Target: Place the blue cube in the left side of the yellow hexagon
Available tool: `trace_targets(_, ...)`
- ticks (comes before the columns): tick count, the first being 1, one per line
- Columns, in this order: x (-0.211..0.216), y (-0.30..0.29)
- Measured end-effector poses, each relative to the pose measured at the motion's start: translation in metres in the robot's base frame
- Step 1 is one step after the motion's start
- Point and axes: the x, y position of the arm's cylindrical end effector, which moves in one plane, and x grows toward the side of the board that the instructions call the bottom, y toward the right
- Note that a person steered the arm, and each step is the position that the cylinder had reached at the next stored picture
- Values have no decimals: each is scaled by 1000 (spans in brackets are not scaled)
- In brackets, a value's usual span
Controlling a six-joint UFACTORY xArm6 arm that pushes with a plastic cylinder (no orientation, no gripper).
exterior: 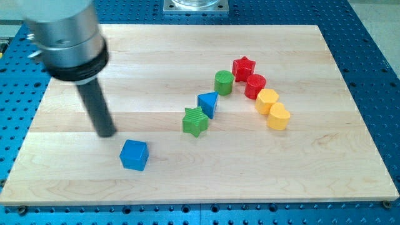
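The arm ends in a plain dark rod with no jaws to open or close, and my tip point(106, 132) rests on the wooden board point(325, 162), toward the view's left. The blue cube point(134, 155) sits just below and to the right of the tip, close but not touching as far as I can see.

Well apart, toward the view's right, the other blocks form a loose arch. A green star point(195, 122) and a blue triangle point(208, 104) sit together at its left end, then a green cylinder point(224, 82). A red star point(244, 67) tops the arch, with a red cylinder point(255, 86) just below it. The yellow hexagon point(267, 100) comes next, a yellow heart-like block point(279, 117) pressed against its lower right.

I can read no writing or labels on the blocks or board.
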Motion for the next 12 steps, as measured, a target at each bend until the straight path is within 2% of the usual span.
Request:
trace_targets(1,26,5)
trace_targets(2,48,37)
trace_targets(5,49,176)
trace_targets(6,49,180)
trace_targets(7,54,149)
trace_targets(8,81,147)
trace_targets(9,100,199)
trace_targets(10,100,218)
trace_targets(12,51,248)
